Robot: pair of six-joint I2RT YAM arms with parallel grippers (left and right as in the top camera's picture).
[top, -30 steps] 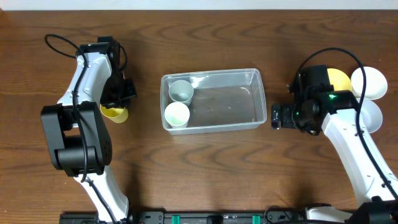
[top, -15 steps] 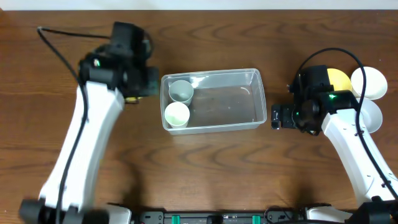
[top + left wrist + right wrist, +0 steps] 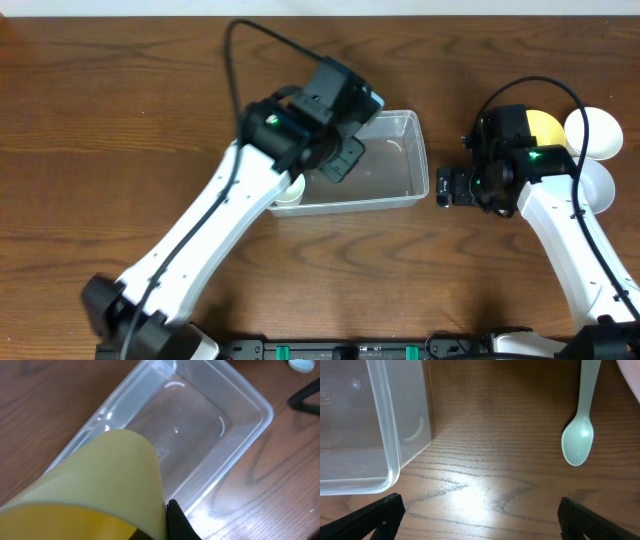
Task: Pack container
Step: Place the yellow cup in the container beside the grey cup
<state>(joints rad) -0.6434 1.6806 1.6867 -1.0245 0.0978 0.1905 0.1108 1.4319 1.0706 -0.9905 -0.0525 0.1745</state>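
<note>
- left tool (image 3: 340, 158) has a yellow cup (image 3: 100, 485) pinched tight, hanging over the container (image 3: 400, 172)
- container sits mid tabletop (image 3: 120, 120), between both arms
- right tool (image 3: 447, 187) spread wide, empty, just off the container's right end

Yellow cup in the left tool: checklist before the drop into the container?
1. Grip on yellow cup by left tool: ok.
2. Left tool above container: ok.
3. Bare container floor ahead of the cup, left wrist view: ok.
4. White cup clear of the drop spot: cannot tell, the arm hides most of it.
5. Right tool open and outside the container: ok.
</note>
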